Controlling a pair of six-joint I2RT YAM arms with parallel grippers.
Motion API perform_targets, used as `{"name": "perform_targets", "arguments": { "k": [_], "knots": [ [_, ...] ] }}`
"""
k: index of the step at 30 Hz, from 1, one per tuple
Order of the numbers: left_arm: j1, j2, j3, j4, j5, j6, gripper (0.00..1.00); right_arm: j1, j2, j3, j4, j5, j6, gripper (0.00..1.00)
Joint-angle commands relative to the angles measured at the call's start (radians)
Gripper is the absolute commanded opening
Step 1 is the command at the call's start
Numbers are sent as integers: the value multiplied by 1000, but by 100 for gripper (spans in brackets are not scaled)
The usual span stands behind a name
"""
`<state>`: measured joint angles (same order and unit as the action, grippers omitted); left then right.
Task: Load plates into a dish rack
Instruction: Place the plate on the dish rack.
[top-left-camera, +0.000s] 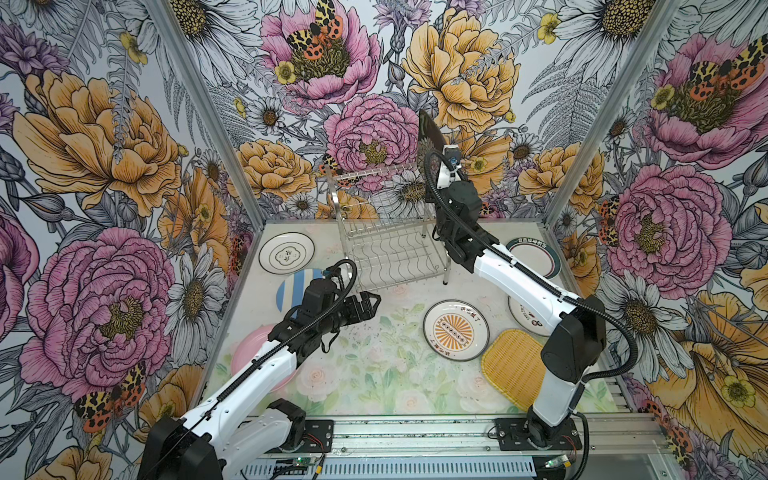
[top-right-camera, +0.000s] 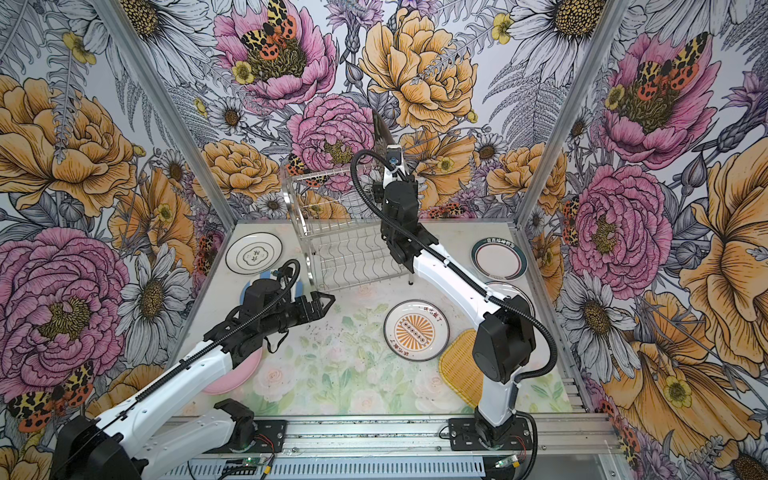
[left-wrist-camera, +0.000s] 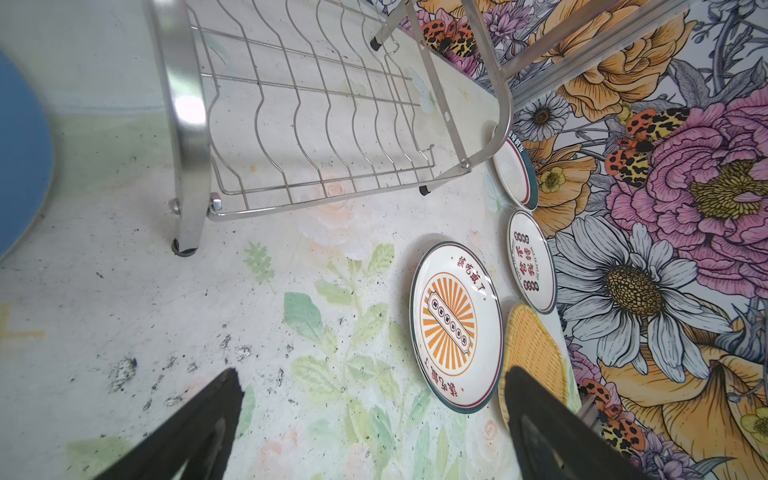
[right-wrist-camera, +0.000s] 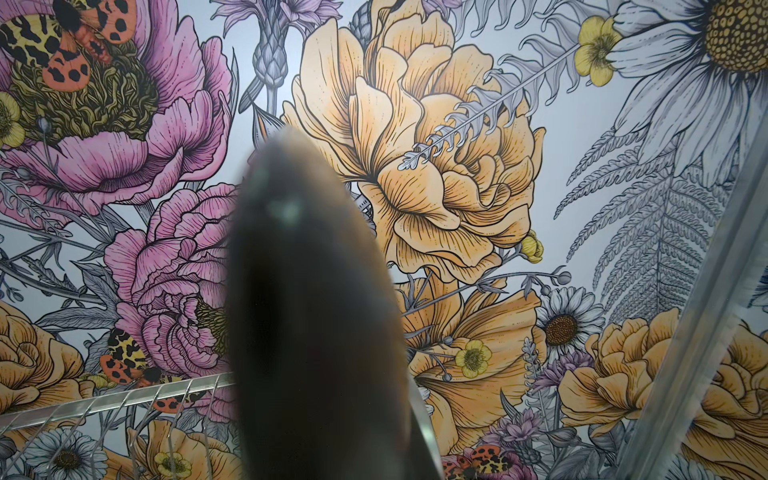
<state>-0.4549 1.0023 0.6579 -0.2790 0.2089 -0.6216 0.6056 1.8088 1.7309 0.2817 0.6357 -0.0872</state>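
My right pincer (top-left-camera: 436, 170) is clamped on the edge of the upright black square floral plate (top-left-camera: 430, 133). The shiny steel wire dish rack (top-left-camera: 386, 249) is just below and beside it. If the plate tilts, it could hit the wires and slip.

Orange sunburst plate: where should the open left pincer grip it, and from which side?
Probably its raised rim, from the robot's left: the orange sunburst plate lies flat with bare table there, while the yellow woven plate lies close at its right.
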Motion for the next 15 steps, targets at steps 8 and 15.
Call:
{"name": "perform_targets", "arguments": {
  "k": [8,15],
  "knots": [
    [10,-10,-18,26,-18,0,99,6,-12,11,146,18,40,0],
    [8,-7,-20,27,-14,0,99,2,-9,-9,115,17,77,0]
  ]
}}
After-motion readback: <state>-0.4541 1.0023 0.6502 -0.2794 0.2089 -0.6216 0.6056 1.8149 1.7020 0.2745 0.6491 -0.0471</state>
